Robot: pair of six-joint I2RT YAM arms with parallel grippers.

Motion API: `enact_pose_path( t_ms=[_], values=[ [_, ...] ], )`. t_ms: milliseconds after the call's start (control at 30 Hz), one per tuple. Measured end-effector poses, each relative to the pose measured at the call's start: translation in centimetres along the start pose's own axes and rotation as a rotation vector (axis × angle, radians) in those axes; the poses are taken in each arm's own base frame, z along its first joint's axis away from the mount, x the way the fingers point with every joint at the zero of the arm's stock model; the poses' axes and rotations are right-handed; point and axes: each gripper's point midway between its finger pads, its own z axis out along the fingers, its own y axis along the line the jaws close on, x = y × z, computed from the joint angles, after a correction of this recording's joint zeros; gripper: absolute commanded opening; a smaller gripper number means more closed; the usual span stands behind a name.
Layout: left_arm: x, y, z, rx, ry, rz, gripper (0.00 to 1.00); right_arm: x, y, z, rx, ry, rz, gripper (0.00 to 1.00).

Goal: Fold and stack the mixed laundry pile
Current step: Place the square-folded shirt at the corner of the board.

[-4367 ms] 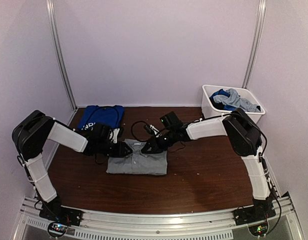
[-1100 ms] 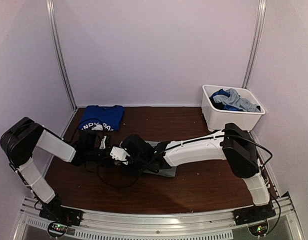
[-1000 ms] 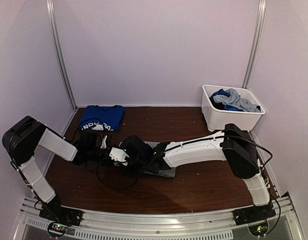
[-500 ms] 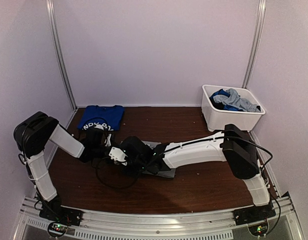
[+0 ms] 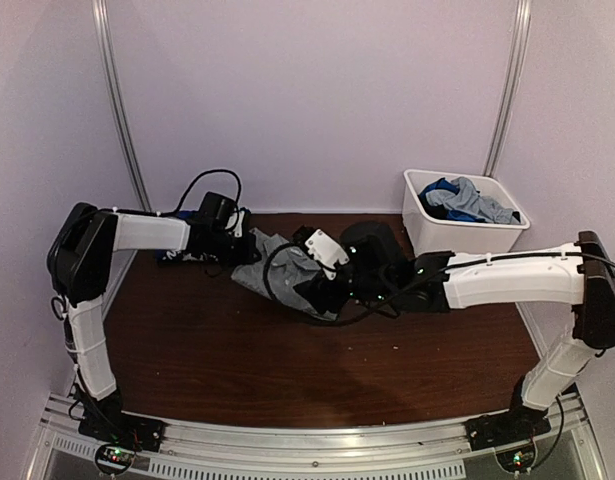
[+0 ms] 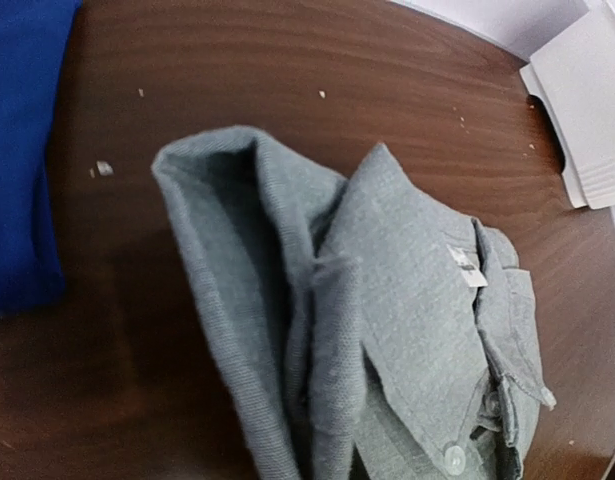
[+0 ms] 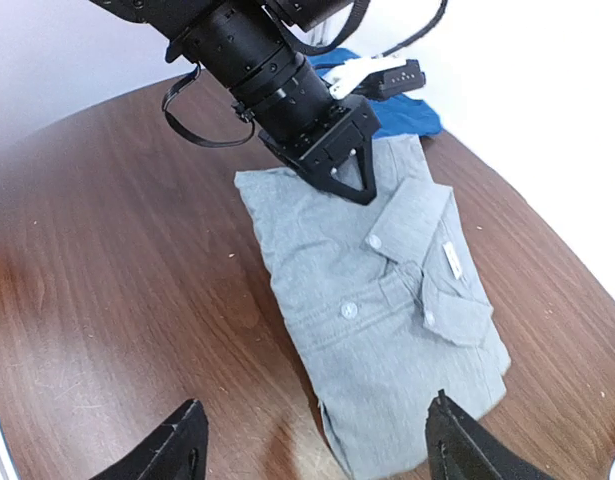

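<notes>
**Folded grey shirt (image 7: 387, 300) carried toward the stack.**
The left gripper (image 7: 352, 185) is pinched together on the shirt's upper edge. The right gripper (image 7: 317, 450) hangs over the lower edge with its fingers apart, holding nothing. The shirt lies mid-frame in the overhead view, on the table (image 7: 107, 250). The blue garment (image 7: 402, 115) lies just beyond it, toward the upper left. More unsorted laundry (image 5: 465, 200) fills the white bin (image 5: 422, 238) at upper right. The step appears to be laying grey on blue. To do it well, lift the pinched edge enough that the folds do not drag open. Support the trailing edge if it sags, and set the shirt down squarely, collar uppermost.
</notes>
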Motion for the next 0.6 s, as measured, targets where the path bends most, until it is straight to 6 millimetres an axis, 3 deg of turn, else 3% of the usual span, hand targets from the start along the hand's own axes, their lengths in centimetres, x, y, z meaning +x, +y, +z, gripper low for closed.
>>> enact_pose_path(
  t_ms=[133, 333, 600],
  values=[
    [-4.6, 0.2, 0.5, -0.118, -0.023, 0.147, 0.0, 1.0, -1.7, -2.7, 0.028, -0.017, 0.064, 0.75],
    [-11.3, 0.7, 0.4, -0.256, -0.051, 0.293, 0.0, 4.6, -1.9, -3.3, 0.034, 0.045, 0.109, 0.75],
    [-16.7, 3.7, -4.4, -0.373, -0.074, 0.35, 0.0, 5.6, -2.1, -3.7, 0.041, 0.06, 0.138, 0.75]
  ],
)
